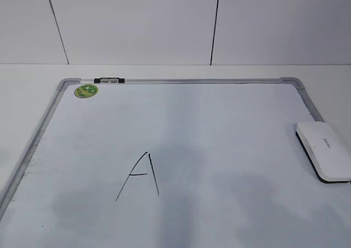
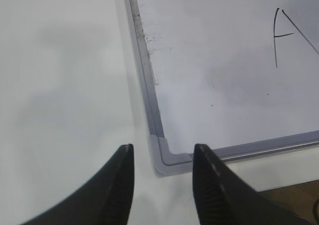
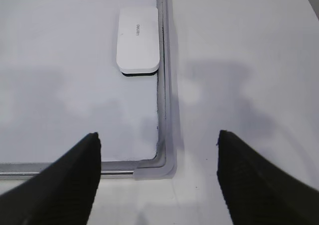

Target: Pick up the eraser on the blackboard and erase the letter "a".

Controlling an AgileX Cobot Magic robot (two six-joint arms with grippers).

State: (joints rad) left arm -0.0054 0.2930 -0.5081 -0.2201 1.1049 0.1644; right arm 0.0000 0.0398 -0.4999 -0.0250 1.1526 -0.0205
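eraser (image 1: 324, 149) sits flat on blackboard (image 1: 219, 127) by right frame, untouched. left gripper (image 2: 162, 168) jaws half-open, right gripper (image 3: 158, 158) jaws wide, both empty.

The blackboard (image 1: 230, 149) is actually white with greyish smudges and a grey metal frame, plus a thin black capital A (image 1: 140, 175) around 6 o'clock. Green round sticker (image 1: 86, 90) at 11 o'clock, black-and-silver clip (image 1: 109, 80) beside it. Eraser (image 1: 324, 149) is white with a black underside and tiny grey lettering.
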